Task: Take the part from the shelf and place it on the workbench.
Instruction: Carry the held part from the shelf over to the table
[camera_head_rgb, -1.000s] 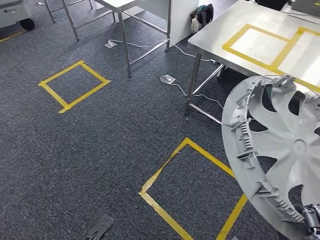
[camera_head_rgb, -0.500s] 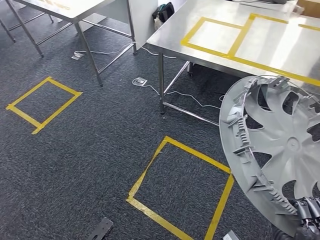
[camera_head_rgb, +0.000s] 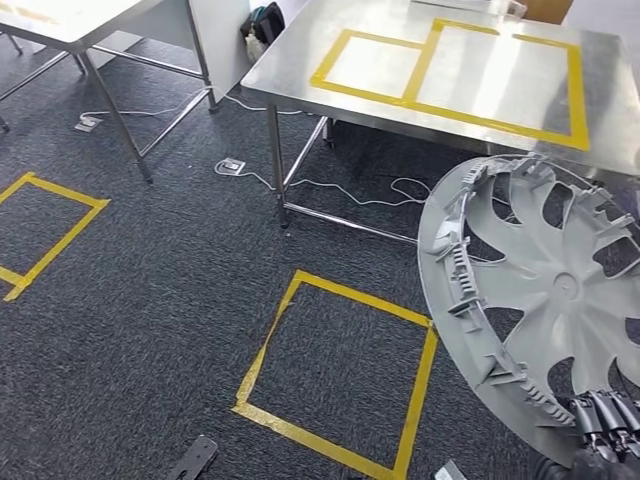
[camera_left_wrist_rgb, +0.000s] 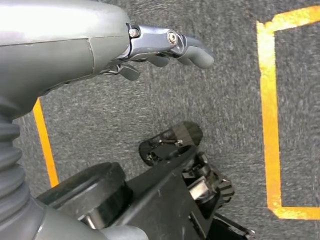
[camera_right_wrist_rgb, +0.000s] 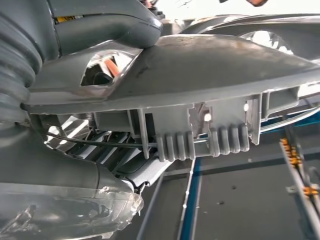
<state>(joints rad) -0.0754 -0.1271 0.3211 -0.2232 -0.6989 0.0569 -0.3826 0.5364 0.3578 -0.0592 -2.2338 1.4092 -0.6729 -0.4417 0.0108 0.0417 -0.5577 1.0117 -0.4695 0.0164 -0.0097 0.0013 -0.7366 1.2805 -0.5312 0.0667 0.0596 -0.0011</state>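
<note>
- My right hand (camera_head_rgb: 604, 425) grips the lower rim of the grey wheel cover (camera_head_rgb: 555, 300); dark fingers (camera_head_rgb: 596, 412) curl over its edge, low in the head view.
- The wheel cover is held up off the floor, tilted, its ribbed back side with clips and curved spokes facing me. Its upper edge overlaps the near edge of the bench in the head view; touching or apart, I cannot tell.
- Right wrist view: the wheel cover (camera_right_wrist_rgb: 211, 75) lies close across the picture, rim clips showing, with my right hand (camera_right_wrist_rgb: 68, 190) against it.
- My left hand (camera_left_wrist_rgb: 162, 47) hangs over the carpet, holding nothing, fingers stretched out and slightly apart.
- The steel bench (camera_head_rgb: 302, 70) stands ahead, with two adjoining rectangles of yellow tape (camera_head_rgb: 423, 65) marked on its top.
- On the grey carpet (camera_head_rgb: 151, 330) in front of the bench, a yellow tape square (camera_head_rgb: 336, 365); part of another yellow outline (camera_head_rgb: 45, 235) well off to the left.
- White cables (camera_head_rgb: 340, 192) trail under the bench near its legs.
- A second table (camera_head_rgb: 68, 20) stands at far left.
</note>
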